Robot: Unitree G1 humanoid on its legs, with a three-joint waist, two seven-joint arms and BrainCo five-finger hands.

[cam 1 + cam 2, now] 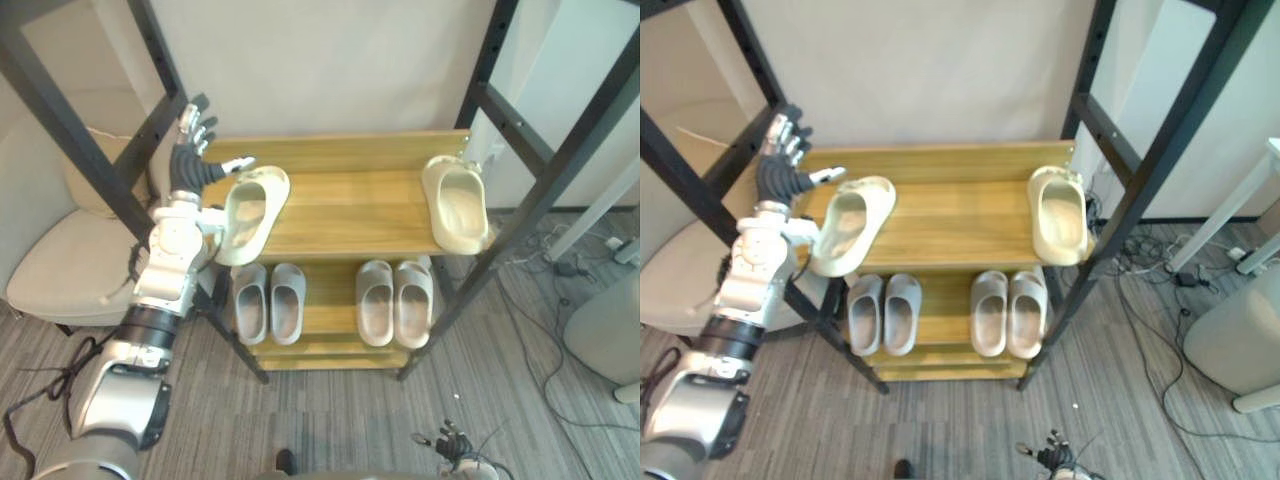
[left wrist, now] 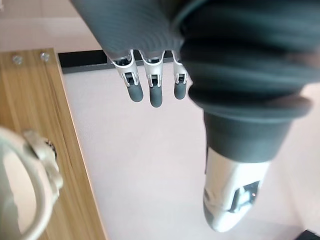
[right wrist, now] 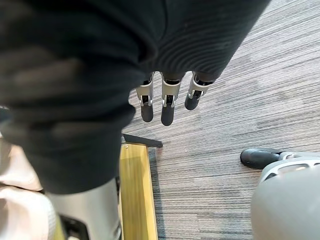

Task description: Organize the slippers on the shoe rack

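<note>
Right hand (image 3: 167, 107) hangs over the floor (image 3: 240, 75), fingers straight, holding nothing. Left hand (image 1: 188, 158) is raised at the left edge of the rack's (image 1: 350, 205) top shelf, fingers straight and spread, gripping nothing, beside a cream slipper (image 1: 250, 212) that overhangs the front-left corner. Another cream slipper (image 1: 457, 205) lies at the right edge. On the lower shelf sit a left grey pair (image 1: 268, 302) and a right grey pair (image 1: 394, 300).

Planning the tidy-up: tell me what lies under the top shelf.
On the lower shelf lie two pairs of grey slippers, a left pair and a right pair. The top shelf hides that shelf's rear part.
</note>
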